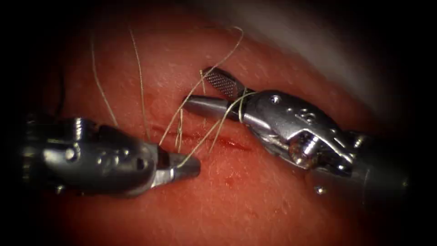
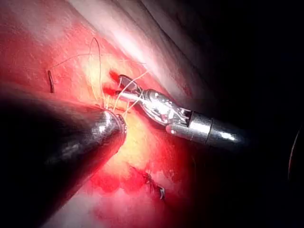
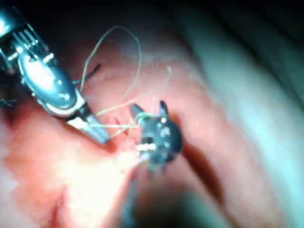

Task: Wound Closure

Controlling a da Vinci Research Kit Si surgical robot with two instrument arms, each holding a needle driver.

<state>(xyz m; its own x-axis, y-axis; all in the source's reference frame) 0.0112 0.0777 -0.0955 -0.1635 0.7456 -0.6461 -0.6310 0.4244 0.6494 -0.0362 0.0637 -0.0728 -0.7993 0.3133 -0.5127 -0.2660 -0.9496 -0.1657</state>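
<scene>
The cut (image 1: pixel 227 142) runs across the tissue (image 1: pixel 255 200), with red fluid along it. My left tool (image 1: pixel 193 164) reaches in from the left, just below the cut, and its jaws are shut on the pale thread (image 1: pixel 207 134). That thread climbs from the left tips to my right tool (image 1: pixel 196 87), where it wraps around the jaws close to their hinge. The right tool hovers above the cut with its jaws open and the short thread tail between them. From the right wrist view I see its two tips (image 3: pixel 147 110) spread, with the left tool (image 3: pixel 90 128) beside them.
Loose strands of thread (image 1: pixel 140 82) rise from the cut and trail across the tissue on the left. An earlier dark knot (image 2: pixel 153 183) sits on the tissue further along. A short dark sliver (image 2: pixel 51 81) lies on the tissue. Pale tissue edge (image 1: pixel 327 50) lies behind.
</scene>
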